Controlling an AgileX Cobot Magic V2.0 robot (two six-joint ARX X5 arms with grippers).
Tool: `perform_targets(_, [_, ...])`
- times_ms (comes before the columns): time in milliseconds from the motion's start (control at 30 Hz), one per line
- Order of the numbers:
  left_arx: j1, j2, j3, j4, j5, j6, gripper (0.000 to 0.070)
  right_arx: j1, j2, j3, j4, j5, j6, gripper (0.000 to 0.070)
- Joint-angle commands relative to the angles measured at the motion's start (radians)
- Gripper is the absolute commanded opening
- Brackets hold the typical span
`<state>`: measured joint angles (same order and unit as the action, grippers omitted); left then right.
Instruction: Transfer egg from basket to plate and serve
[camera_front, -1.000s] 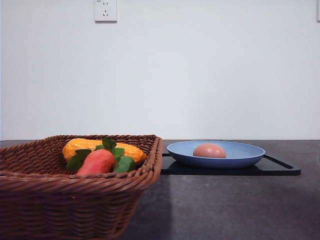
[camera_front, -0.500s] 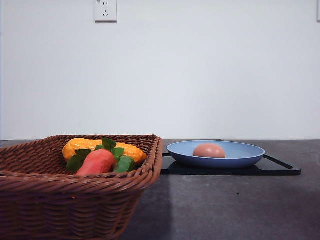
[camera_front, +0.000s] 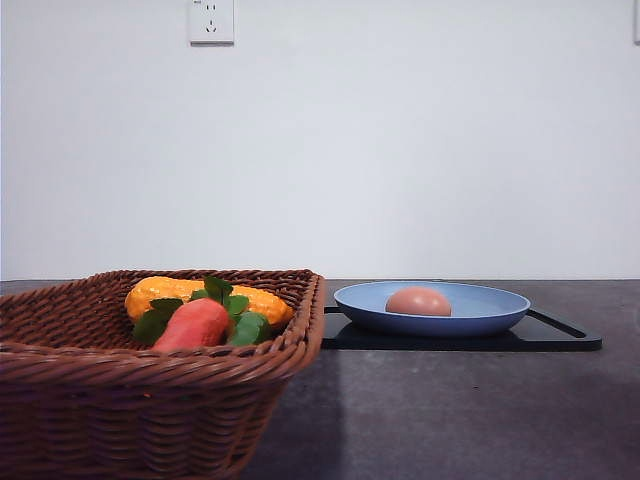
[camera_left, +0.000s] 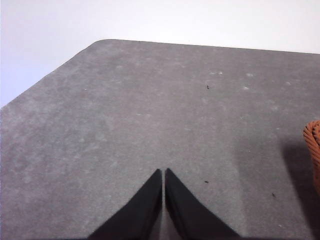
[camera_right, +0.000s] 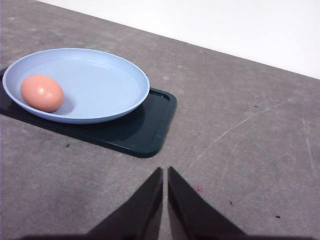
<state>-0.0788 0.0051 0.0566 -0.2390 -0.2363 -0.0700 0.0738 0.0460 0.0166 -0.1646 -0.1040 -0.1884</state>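
Still unchanged: egg (camera_front: 418, 301) resting in plate (camera_front: 490, 311), basket (camera_front: 150, 400) unmoved.

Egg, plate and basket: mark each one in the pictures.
egg (camera_right: 42, 93), right wrist view, middle of its shell.
plate (camera_right: 107, 80), right wrist view, bare blue floor beside the egg.
basket (camera_front: 130, 400), front view, woven near wall below the braided rim.

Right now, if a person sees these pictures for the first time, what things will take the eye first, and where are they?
First, the pinkish egg lying in the blue plate, which stands on a black tray at the right of the table. Next, the brown wicker basket at the near left, holding an orange-red carrot toy and a yellow corn toy. Each wrist view shows a shut black pincer, left and right, over bare grey table.
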Motion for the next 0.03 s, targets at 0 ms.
perform_targets(0, [0.001, -0.002, -0.013, 0.0, 0.0, -0.002, 0.0, 0.002, -0.003, -0.003, 0.008, 0.0, -0.013, 0.0])
